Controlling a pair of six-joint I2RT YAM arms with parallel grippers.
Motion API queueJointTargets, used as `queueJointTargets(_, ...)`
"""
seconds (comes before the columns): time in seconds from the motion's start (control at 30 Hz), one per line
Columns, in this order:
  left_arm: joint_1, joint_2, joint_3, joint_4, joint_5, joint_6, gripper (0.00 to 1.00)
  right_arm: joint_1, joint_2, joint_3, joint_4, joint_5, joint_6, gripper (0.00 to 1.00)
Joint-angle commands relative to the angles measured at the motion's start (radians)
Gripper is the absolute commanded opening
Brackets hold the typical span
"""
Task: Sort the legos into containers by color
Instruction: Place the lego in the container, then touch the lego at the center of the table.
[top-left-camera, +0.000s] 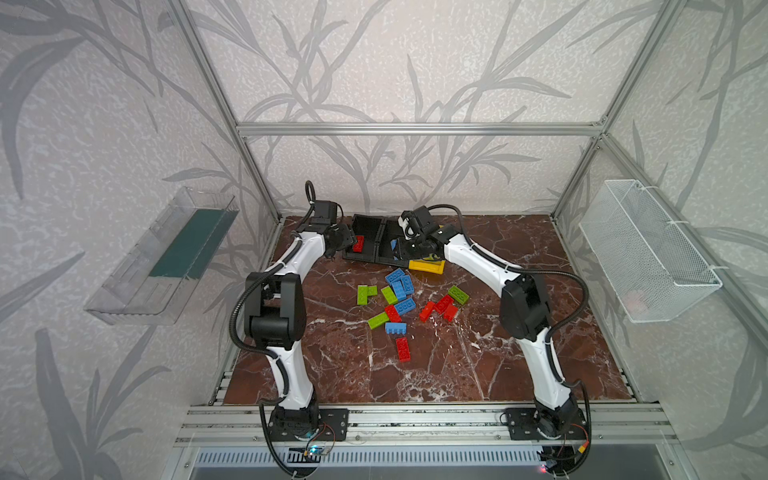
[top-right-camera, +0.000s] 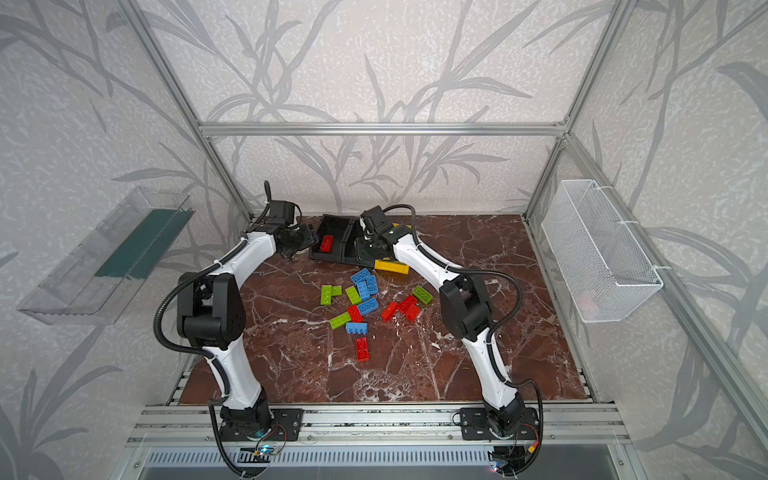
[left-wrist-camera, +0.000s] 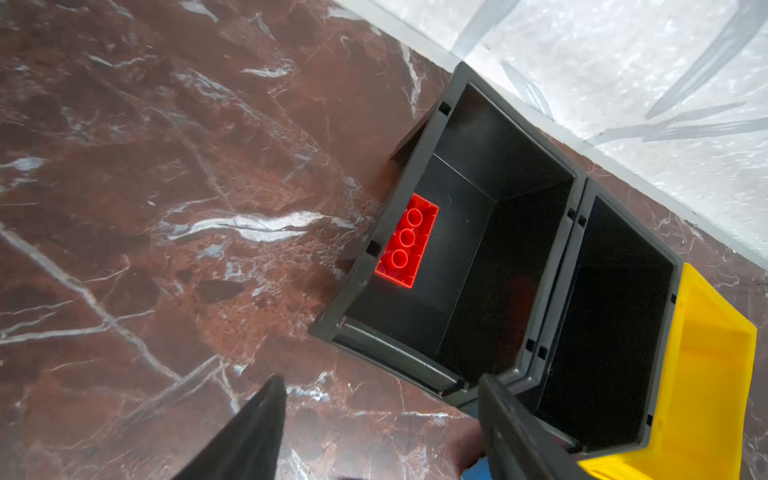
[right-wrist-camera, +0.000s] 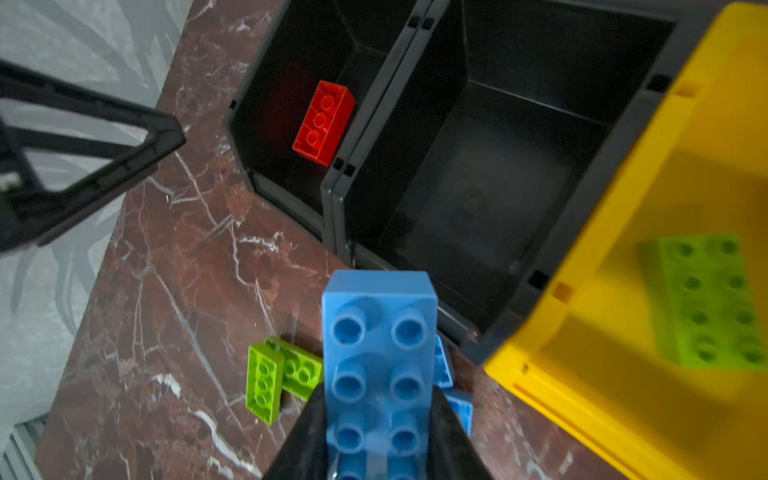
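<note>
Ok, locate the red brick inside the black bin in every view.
In a top view: red brick in the left black bin, far centre.
In a top view: red brick, same bin, same spot.
Left wrist: red brick mid-picture, inside the bin.
Right wrist: red brick upper middle, inside that bin.
Shared landmark: yellow bin, at the row's other end.

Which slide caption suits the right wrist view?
Right gripper holds a blue lego by the empty black bin; other black bin holds a red lego, yellow bin a green lego.
</note>
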Motion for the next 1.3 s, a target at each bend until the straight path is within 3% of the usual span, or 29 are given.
queueJointTargets(0.0, 0.007, -0.006, -0.006, -0.043, 0.043, 0.011, 0.74, 0.005, 0.075, 0.127, 0.022, -0.015, 0.106, 0.2)
queueJointTargets(0.23, 0.01, -0.042, -0.09, -0.013, 0.045, 0.016, 0.74, 0.004, 0.321, 0.611, -0.3, 0.025, 0.154, 0.36)
queueJointTargets(0.3, 0.012, -0.042, -0.1, -0.014, 0.048, 0.016, 0.74, 0.002, 0.359, 0.696, -0.34, 0.037, 0.162, 0.47)
queueJointTargets(0.4, 0.015, -0.043, -0.106, -0.012, 0.04, 0.02, 0.74, 0.001, 0.339, 0.678, -0.322, 0.029, 0.153, 0.66)
queueJointTargets(0.47, 0.02, -0.04, -0.101, -0.013, 0.037, 0.019, 0.74, 0.001, 0.294, 0.621, -0.289, 0.022, 0.135, 0.72)
queueJointTargets(0.7, 0.027, -0.003, -0.029, -0.051, 0.022, 0.033, 0.75, -0.001, 0.084, 0.476, -0.357, 0.052, -0.056, 0.74)
queueJointTargets(0.83, 0.027, 0.033, 0.029, -0.085, -0.002, 0.058, 0.75, -0.017, -0.079, 0.315, -0.482, 0.183, -0.151, 0.72)
queueJointTargets(0.97, 0.036, 0.069, 0.054, -0.102, -0.043, 0.087, 0.75, -0.056, -0.318, -0.088, -0.392, 0.206, -0.173, 0.71)
queueJointTargets(1.17, 0.041, 0.042, -0.027, -0.056, -0.041, 0.087, 0.75, -0.134, -0.627, -0.722, -0.059, 0.129, -0.015, 0.71)
queueJointTargets(1.27, 0.041, 0.0, -0.084, -0.025, -0.034, 0.072, 0.75, -0.149, -0.673, -0.896, 0.058, 0.097, 0.096, 0.71)
